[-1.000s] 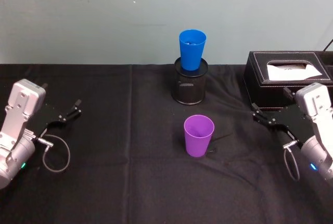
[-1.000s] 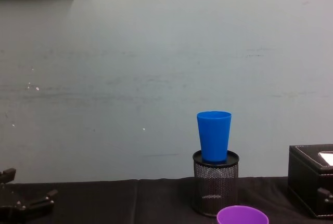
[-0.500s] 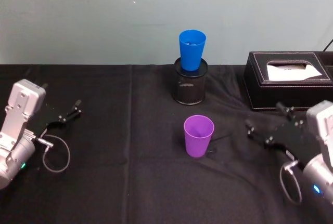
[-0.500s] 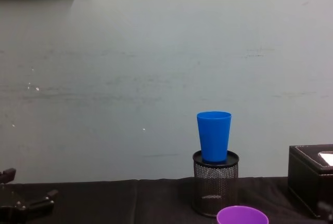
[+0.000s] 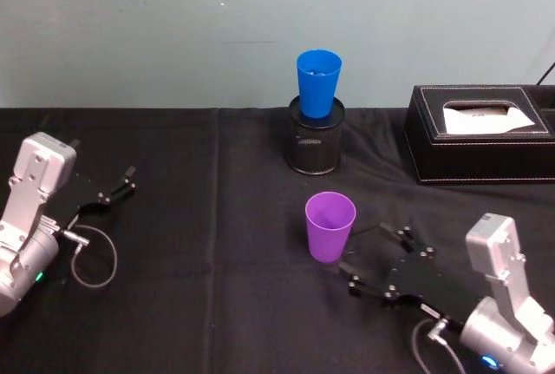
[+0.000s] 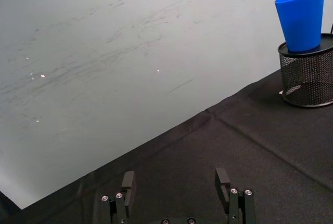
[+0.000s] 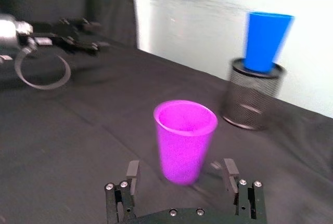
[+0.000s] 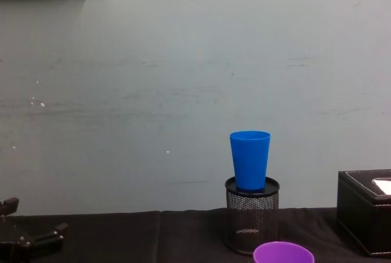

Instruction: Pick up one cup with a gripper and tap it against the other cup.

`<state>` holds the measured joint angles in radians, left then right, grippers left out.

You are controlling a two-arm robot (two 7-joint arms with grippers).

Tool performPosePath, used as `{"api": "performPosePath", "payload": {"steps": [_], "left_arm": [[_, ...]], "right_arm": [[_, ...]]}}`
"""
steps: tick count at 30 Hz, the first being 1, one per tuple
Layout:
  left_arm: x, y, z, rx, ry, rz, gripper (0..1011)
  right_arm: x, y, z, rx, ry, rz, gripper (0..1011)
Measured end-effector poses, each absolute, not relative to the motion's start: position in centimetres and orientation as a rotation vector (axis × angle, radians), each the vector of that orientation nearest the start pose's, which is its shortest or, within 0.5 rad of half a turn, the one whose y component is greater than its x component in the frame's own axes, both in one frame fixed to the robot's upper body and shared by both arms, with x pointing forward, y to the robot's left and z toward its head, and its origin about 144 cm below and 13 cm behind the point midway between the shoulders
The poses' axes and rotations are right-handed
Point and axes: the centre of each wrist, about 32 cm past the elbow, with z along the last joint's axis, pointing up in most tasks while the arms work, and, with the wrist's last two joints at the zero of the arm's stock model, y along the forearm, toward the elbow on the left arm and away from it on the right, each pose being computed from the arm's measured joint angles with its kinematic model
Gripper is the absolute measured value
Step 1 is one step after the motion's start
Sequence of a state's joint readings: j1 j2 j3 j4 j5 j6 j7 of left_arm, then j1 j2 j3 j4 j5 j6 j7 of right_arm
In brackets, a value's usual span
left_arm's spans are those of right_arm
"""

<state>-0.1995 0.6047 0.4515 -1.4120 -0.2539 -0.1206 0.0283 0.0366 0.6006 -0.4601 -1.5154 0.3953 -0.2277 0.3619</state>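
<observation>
The purple cup (image 5: 330, 225) stands upright on the black cloth at the table's middle. Just to its near right, my right gripper (image 5: 376, 259) is open and points at it. In the right wrist view the purple cup (image 7: 184, 141) stands a little ahead of the gap between the fingers (image 7: 132, 172), apart from them. The blue cup (image 5: 318, 82) sits upright on top of a black mesh pen holder (image 5: 316, 144) farther back; the chest view shows the blue cup (image 8: 250, 159) above the purple rim (image 8: 283, 253). My left gripper (image 5: 127, 181) rests open at the far left.
A black tissue box (image 5: 481, 131) stands at the back right. A loose cable loop (image 5: 91, 257) hangs by the left arm. The black cloth (image 5: 217, 287) reaches the pale wall behind.
My right gripper has swung from beside the tissue box toward me and to the left, ending close to the purple cup. Both cups and the left arm have stayed put.
</observation>
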Motion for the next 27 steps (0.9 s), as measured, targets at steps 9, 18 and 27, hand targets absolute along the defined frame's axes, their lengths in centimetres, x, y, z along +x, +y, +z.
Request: {"api": "performPosePath", "payload": {"steps": [9,18,27], "left_arm": [[48.9,31.0,114.0,0.304,-0.285,1.248,1000],[48.9,31.0,114.0,0.304,-0.285,1.248,1000],[48.9,31.0,114.0,0.304,-0.285,1.248,1000]], "right_arm": [[44.8,-27.3,110.9,-0.109,-0.073,-0.776,1003],[45.8,-26.9,110.8,-0.106,-0.089,-0.799,1003],[47.0,-26.3,110.5,-0.110,-0.091,-0.812,1003]]}}
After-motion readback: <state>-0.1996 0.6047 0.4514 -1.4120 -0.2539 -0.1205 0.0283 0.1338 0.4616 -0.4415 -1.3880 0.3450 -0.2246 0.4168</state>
